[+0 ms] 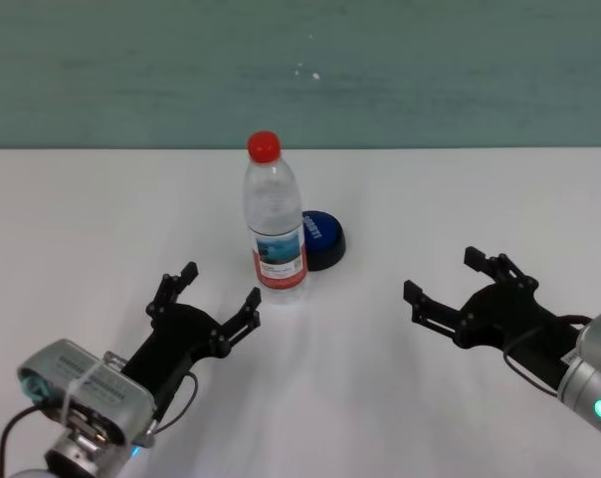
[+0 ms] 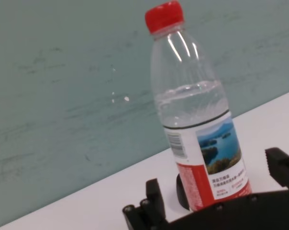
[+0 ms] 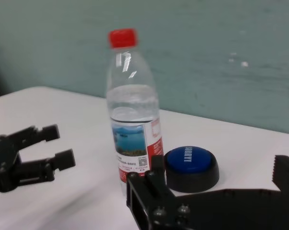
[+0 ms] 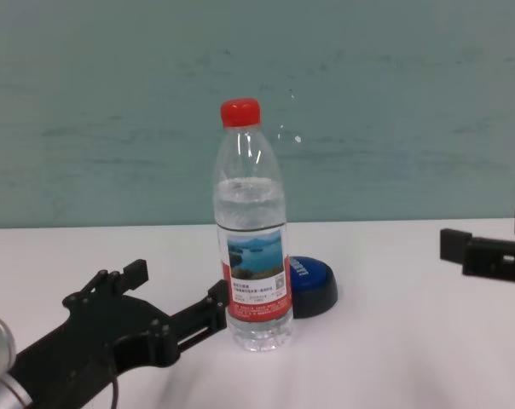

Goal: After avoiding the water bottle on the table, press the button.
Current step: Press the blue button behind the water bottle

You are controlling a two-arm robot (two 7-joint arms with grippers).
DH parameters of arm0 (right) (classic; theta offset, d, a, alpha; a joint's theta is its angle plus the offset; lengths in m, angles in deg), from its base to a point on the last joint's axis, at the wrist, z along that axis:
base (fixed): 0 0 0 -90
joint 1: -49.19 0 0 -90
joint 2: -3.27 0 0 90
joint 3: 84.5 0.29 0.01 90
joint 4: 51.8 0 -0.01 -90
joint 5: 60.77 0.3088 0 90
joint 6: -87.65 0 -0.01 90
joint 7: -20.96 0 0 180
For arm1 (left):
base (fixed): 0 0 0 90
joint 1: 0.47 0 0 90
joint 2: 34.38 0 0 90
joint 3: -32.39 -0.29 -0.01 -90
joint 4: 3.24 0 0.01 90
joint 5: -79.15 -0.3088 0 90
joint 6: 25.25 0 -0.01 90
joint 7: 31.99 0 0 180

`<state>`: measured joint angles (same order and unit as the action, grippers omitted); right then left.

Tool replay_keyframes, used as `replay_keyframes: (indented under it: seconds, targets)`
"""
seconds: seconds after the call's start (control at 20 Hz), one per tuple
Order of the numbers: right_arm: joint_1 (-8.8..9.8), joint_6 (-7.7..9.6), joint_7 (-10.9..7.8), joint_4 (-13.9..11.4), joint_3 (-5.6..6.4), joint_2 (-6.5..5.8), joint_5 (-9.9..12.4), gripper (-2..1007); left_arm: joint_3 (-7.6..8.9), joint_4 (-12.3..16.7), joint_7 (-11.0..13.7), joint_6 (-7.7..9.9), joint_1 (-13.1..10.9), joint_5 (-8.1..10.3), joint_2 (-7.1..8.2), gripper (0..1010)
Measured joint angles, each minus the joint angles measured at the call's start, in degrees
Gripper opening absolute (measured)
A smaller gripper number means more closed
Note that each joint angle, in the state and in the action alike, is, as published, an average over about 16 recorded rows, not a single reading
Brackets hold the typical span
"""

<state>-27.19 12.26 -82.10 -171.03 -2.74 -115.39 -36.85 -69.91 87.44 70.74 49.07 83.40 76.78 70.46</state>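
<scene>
The water bottle (image 1: 275,216) stands upright mid-table, clear with a red cap and lake label; it also shows in the left wrist view (image 2: 195,115), right wrist view (image 3: 133,105) and chest view (image 4: 251,234). The blue dome button (image 1: 320,238) on a black base sits just behind and right of the bottle, partly hidden by it (image 3: 191,166) (image 4: 309,284). My left gripper (image 1: 219,294) (image 4: 174,294) is open and empty, near and left of the bottle. My right gripper (image 1: 446,275) is open and empty, to the right of the bottle and button.
The white table (image 1: 460,199) stretches back to a teal wall (image 1: 430,70). Bare tabletop lies on both sides of the bottle and between the two grippers.
</scene>
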Motion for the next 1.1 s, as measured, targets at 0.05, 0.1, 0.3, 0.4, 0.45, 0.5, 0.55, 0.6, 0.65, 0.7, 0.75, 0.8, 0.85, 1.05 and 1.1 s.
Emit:
replay_keyframes:
  seconds: [0.05,0.1,0.3,0.4,0.45,0.5,0.55,0.6,0.65,0.7,0.75,0.8,0.85,1.05,1.1]
  targets:
    - [0.20,-0.01,-0.08,-0.2,0.33,-0.26,0.0,1004,0.00,0.0,0.0,0.00,0.0,0.00,0.00,1000]
    - [0.42,-0.03,-0.17,-0.5,0.69,-0.52,0.0,1004,0.00,0.0,0.0,0.00,0.0,0.00,0.00,1000]
    - [1.44,-0.18,-0.52,-1.4,2.70,-1.65,0.1,1004,0.00,0.0,0.0,0.00,0.0,0.00,0.00,1000]
    - [1.86,-0.23,-0.74,-1.8,3.80,-2.25,0.3,1004,0.00,0.0,0.0,0.00,0.0,0.00,0.00,1000]
    - [2.04,-0.26,-0.85,-1.9,4.36,-2.53,0.4,1004,0.00,0.0,0.0,0.00,0.0,0.00,0.00,1000]
    - [2.17,-0.28,-0.96,-2.0,4.90,-2.80,0.6,1004,0.00,0.0,0.0,0.00,0.0,0.00,0.00,1000]
    - [2.23,-0.31,-1.08,-2.1,5.39,-3.03,0.7,1004,0.00,0.0,0.0,0.00,0.0,0.00,0.00,1000]
    - [2.16,-0.32,-1.19,-2.0,5.79,-3.23,0.9,1004,0.00,0.0,0.0,0.00,0.0,0.00,0.00,1000]
    - [1.99,-0.31,-1.31,-1.9,6.10,-3.38,1.1,1004,0.00,0.0,0.0,0.00,0.0,0.00,0.00,1000]
    - [1.70,-0.27,-1.41,-1.6,6.34,-3.51,1.3,1004,0.00,0.0,0.0,0.00,0.0,0.00,0.00,1000]
    - [1.36,-0.23,-1.53,-1.4,6.52,-3.63,1.5,1004,0.00,0.0,0.0,0.00,0.0,0.00,0.00,1000]
    - [0.92,-0.16,-1.63,-1.1,6.61,-3.71,1.7,1004,0.00,0.0,0.0,0.00,0.0,0.00,0.00,1000]
    - [0.35,-0.08,-1.74,-0.6,6.59,-3.77,1.9,1004,0.00,0.0,0.0,0.00,0.0,0.00,0.00,1000]
    - [-2.53,0.36,-2.15,1.4,5.86,-3.91,2.7,1004,0.00,0.0,0.0,0.00,0.0,0.00,0.00,1000]
    - [-3.38,0.49,-2.24,2.0,5.55,-3.93,2.8,1004,0.00,0.0,0.0,0.00,0.0,0.00,0.00,1000]
